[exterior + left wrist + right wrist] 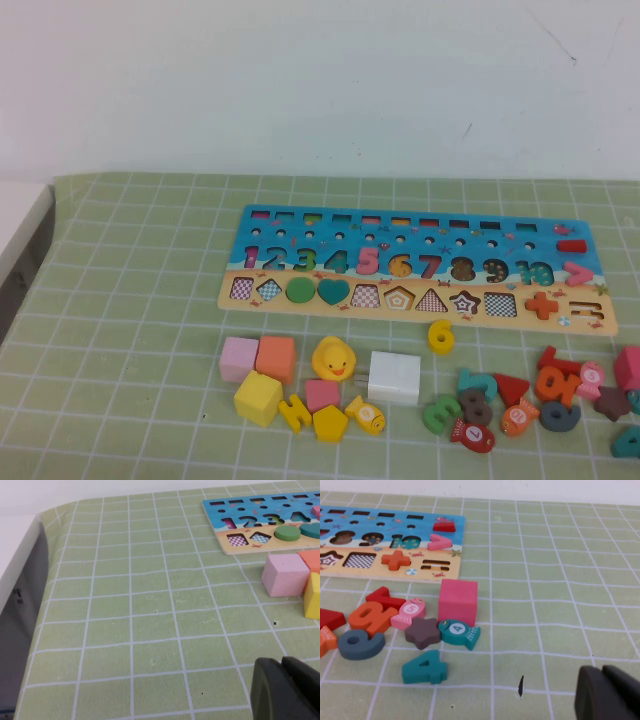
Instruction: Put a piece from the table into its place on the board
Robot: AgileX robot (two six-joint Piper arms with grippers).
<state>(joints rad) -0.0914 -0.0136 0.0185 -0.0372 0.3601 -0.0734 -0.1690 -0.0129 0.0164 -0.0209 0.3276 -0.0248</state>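
- Hovering low over bare green table on the left, well apart from the board, the left tool showed only a dark corner; it was clenched.
- Nothing was done yet: the board held its 6 slot seemingly unfilled, though the view was poor there.
- The piece, a small flat yellow 6, lay on the table just below the board's tan edge, untouched, right of the white block.
- The right tool hung near the table beside the scattered digits; it was likewise clenched.
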